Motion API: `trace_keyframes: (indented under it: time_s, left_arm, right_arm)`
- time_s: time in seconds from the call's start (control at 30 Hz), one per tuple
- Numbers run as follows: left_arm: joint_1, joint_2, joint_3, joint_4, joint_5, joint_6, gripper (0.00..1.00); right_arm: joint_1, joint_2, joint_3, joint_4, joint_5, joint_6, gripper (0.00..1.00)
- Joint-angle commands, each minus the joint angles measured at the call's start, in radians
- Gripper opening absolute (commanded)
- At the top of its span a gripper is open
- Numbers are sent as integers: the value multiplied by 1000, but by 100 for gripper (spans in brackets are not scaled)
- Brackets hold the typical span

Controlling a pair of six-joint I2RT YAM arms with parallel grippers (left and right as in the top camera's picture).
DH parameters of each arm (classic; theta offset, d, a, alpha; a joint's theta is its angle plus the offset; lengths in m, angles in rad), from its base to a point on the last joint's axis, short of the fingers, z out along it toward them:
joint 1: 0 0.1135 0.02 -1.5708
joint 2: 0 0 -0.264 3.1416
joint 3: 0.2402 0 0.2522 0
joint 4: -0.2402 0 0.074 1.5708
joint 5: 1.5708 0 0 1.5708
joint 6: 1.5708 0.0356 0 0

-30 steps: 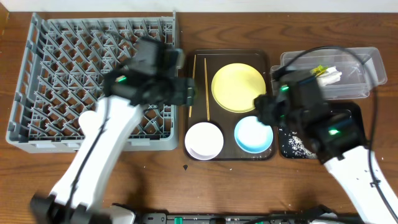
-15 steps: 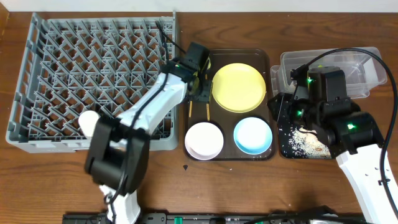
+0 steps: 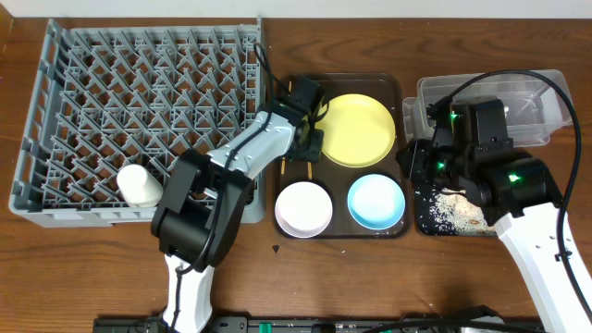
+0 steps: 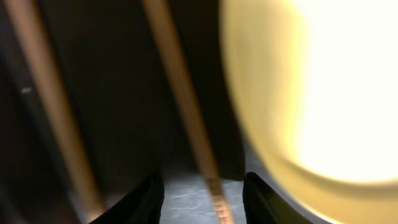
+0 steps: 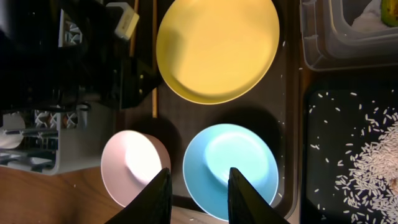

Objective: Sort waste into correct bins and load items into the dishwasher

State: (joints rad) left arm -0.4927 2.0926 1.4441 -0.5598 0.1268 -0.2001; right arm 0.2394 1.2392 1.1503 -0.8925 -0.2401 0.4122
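My left gripper (image 3: 310, 141) is low over the brown tray's left side, open, with one wooden chopstick (image 4: 186, 124) between its jaws (image 4: 202, 193); the second chopstick (image 4: 43, 93) lies to its left. The yellow plate (image 3: 356, 129) is just right of it. The pinkish-white bowl (image 3: 303, 208) and light blue bowl (image 3: 376, 200) sit at the tray's front. My right gripper (image 5: 198, 186) is open and empty high over the black tray's left edge. The white cup (image 3: 137, 183) lies in the grey dish rack (image 3: 28, 120). Rice (image 3: 458, 208) lies in the black tray (image 3: 427, 208).
The brown serving tray (image 3: 338, 176) sits between the rack and the bins. The clear tub (image 3: 555, 88) at the back right holds the white napkin (image 5: 367, 15) and the green wrapper (image 5: 388, 9). Loose grains dot the serving tray's right edge.
My left arm swung from over the rack to the serving tray and came down over a chopstick, leaving the white cup in the rack. My right arm drew slightly right.
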Motion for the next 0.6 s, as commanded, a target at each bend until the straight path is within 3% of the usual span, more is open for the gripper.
trace_keyframes:
  time_s: [0.0, 0.33, 0.57]
  left_arm:
    - [-11, 35, 10, 5, -20, -14, 40]
    - [-11, 103, 11, -27, -41, -106, 15]
    - [2, 20, 46, -103, -42, -109, 9]
  right_arm:
    - [-3, 3, -3, -3, -12, -2, 27]
    - [-3, 3, -3, -17, -11, -2, 22]
    - [-3, 3, -3, -21, -12, -2, 20]
